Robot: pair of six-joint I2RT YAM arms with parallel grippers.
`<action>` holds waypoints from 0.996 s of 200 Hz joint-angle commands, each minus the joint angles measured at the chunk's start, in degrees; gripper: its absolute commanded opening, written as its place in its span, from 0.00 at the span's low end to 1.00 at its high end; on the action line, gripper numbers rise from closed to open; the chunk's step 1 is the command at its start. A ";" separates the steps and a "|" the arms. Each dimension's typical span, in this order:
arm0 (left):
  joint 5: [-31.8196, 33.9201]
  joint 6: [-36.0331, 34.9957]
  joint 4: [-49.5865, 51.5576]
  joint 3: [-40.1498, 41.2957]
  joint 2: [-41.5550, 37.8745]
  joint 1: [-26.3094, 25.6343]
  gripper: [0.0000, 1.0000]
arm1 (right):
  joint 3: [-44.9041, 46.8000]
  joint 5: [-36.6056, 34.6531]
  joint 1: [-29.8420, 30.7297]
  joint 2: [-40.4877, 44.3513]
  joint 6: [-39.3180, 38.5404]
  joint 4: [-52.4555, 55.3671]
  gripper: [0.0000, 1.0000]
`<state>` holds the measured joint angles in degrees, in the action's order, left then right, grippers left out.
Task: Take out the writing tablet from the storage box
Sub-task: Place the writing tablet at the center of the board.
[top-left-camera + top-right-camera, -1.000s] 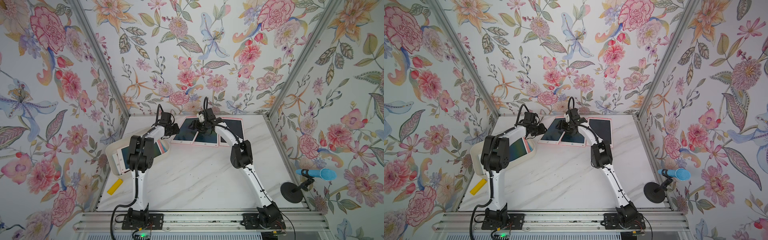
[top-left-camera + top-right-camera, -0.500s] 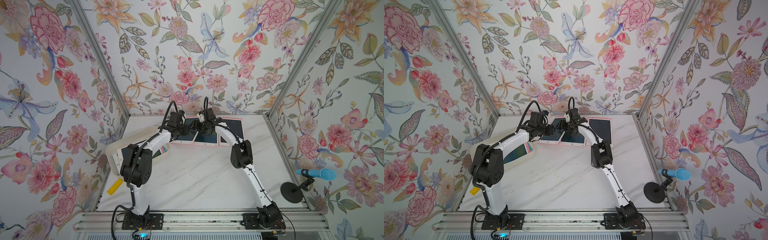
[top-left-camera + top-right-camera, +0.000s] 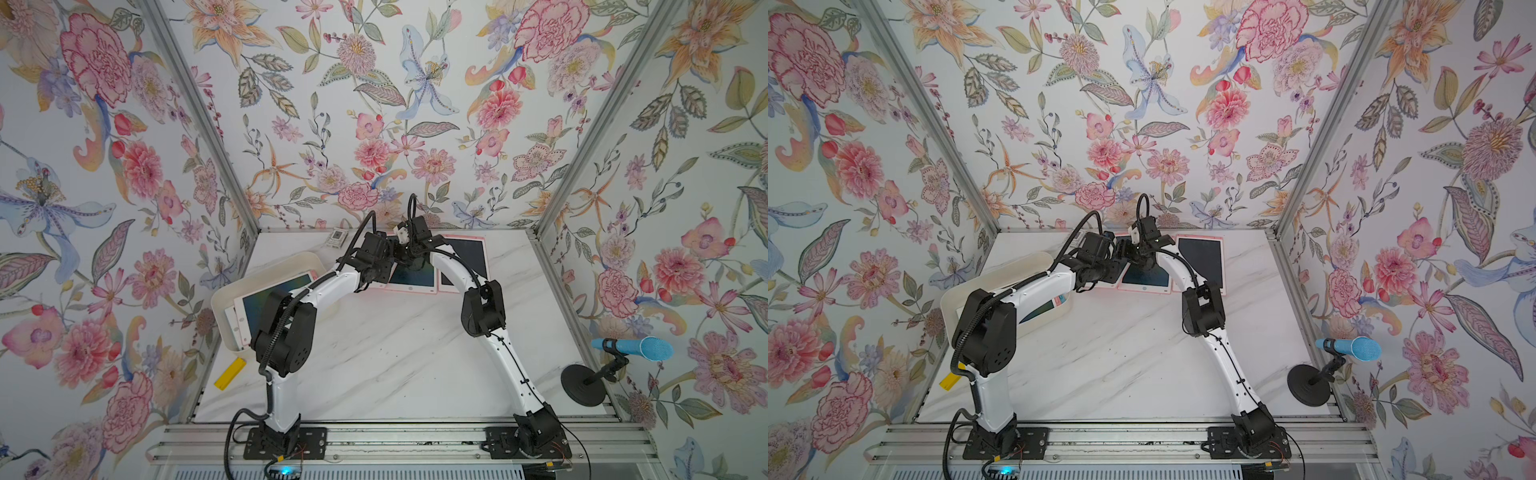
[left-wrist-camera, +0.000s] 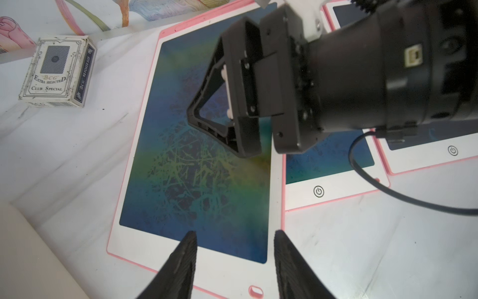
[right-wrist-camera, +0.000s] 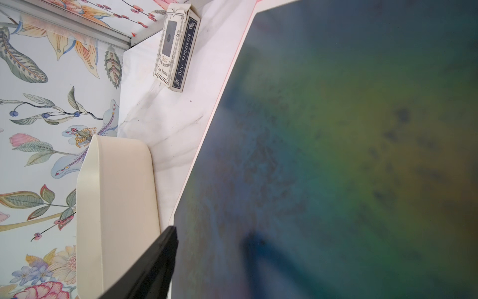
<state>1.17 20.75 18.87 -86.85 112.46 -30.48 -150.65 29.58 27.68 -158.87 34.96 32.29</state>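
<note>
Left hand: left hand (image 4: 235, 240) has its fingers well apart with nothing between them. The tips hover over the bottom border of a tablet (image 4: 196, 155), with no grip on it.
Right hand: right hand (image 4: 204, 114) sits low over the same tablet's screen. Its own wrist view shows only one finger, but the hand is fairly wide open and does not touch the screen.
Tablet: flat on the tabletop (image 3: 395, 353), screen up, outside the box and near its far end.
Row: mid tablet (image 4: 333, 165) lies alongside, edge to edge, touching or nearly so. End tablet (image 4: 426, 155) lies beyond it. That makes three out, side by side along the back.
Box: box (image 3: 286, 261) stands at the left edge of the tabletop. A boxed tablet (image 3: 266, 296) lies inside, and a white edge beside it looks like one more (the left arm hides part, so the count is uncertain).
Other: card pack (image 4: 55, 72) by the back wall, apart from the tablets.
Done: as judged, the tablet under the hands is out and set down.
Left: both hands to clear off it. If every tablet is meant, at least one more is to be fetched from the box.
</note>
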 commanded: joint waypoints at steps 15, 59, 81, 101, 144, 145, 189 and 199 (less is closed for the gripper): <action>1.32 -1.45 0.45 -1.84 2.02 -1.86 0.51 | -0.19 1.31 -0.10 2.82 1.29 -1.75 0.72; 3.83 -2.05 2.46 -5.48 5.77 -2.54 0.50 | -0.07 1.88 0.04 2.72 1.67 -2.24 0.71; 6.07 -2.94 3.58 -8.02 8.13 -3.14 0.50 | 0.51 2.04 0.02 3.10 2.19 -2.86 0.71; 8.80 -3.67 4.25 -9.29 9.61 -3.23 0.49 | 1.39 2.25 0.06 3.65 2.44 -3.64 0.71; 13.80 -4.39 4.85 -9.72 10.67 -3.79 0.47 | 3.13 3.44 -0.23 4.70 3.42 -5.38 0.71; 13.96 -4.36 4.81 -9.73 10.67 -3.88 0.46 | 3.10 3.45 -0.20 4.66 3.44 -5.39 0.71; 17.38 -5.64 6.81 -12.29 13.21 -5.11 0.39 | 3.57 4.47 -0.08 5.06 3.84 -6.78 0.71; 17.36 -5.52 6.92 -12.37 13.60 -5.14 0.39 | 3.58 5.04 -0.04 4.89 4.14 -7.46 0.71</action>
<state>15.62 16.45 23.40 -97.67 123.79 -34.92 -147.61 32.75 27.66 -157.58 38.09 27.44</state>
